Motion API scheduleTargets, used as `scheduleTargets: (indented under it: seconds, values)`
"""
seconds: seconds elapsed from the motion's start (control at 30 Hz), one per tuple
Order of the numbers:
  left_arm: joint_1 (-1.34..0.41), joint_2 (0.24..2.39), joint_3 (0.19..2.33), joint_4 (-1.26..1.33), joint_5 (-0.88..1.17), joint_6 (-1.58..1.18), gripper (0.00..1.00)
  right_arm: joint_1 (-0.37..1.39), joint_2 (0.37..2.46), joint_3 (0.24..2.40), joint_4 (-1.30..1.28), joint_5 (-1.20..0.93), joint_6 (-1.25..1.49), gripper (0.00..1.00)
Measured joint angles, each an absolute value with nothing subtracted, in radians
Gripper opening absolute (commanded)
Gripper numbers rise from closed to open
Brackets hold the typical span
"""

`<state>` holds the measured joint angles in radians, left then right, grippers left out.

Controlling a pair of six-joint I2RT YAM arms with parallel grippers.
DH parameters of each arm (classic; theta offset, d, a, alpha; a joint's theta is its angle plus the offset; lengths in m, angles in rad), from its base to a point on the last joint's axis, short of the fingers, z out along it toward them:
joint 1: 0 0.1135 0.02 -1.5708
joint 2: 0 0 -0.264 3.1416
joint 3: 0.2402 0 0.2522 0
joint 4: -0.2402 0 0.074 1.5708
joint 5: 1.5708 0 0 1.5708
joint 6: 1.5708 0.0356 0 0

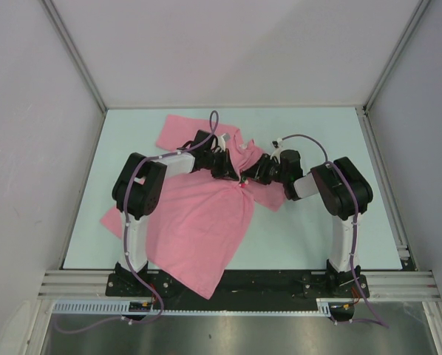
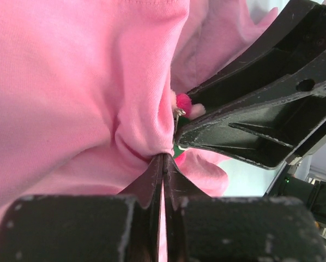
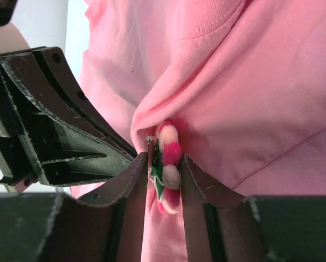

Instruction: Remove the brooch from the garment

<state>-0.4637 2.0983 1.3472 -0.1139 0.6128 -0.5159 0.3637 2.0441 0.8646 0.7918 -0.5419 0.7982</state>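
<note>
The pink T-shirt [image 1: 199, 222] lies crumpled on the table, a fold of it lifted between both grippers. My left gripper [image 1: 232, 171] is shut on a bunched fold of the shirt [image 2: 70, 98], with its tips [image 2: 164, 158] right beside the brooch. The brooch [image 3: 168, 166] shows edge-on as pink and white fuzzy petals with a green backing and a metal pin, still against the cloth. My right gripper [image 3: 165, 164] is part open around the brooch, one finger on each side. The brooch shows as a red dot from above [image 1: 241, 184] and beside the right fingers [image 2: 183, 103].
The pale green table [image 1: 310, 237] is walled by white panels at the back and sides. A black strip and metal rail run along the near edge. The shirt hangs over the near edge at the left of centre. Both arms meet mid-table.
</note>
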Motion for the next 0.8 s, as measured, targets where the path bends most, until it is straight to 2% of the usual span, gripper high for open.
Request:
scheduleTargets:
  seconds: [0.2,0.3,0.5,0.6,0.67,0.8]
  values:
    - [-0.465,2.098,1.348,-0.113,0.613,-0.516,0.03,0.369,2.046,0.883,0.76,-0.53,0.782,0.37]
    - [-0.465,2.098,1.347,-0.113,0.613,-0.516,0.03,0.376,2.046,0.889,0.748,-0.524,0.773,0.34]
    - [-0.466,2.099,1.348,-0.114,0.613,-0.516,0.03,0.381,2.046,0.894,0.733,-0.512,0.765,0.22]
    - [-0.466,2.099,1.347,-0.113,0.613,-0.516,0.03,0.381,2.046,0.897,0.731,-0.511,0.764,0.12]
    - [-0.466,2.099,1.348,-0.113,0.613,-0.516,0.03,0.381,2.046,0.898,0.73,-0.511,0.763,0.0]
    - [-0.466,2.099,1.347,-0.114,0.613,-0.516,0.02,0.382,2.046,0.898,0.73,-0.511,0.761,0.0]
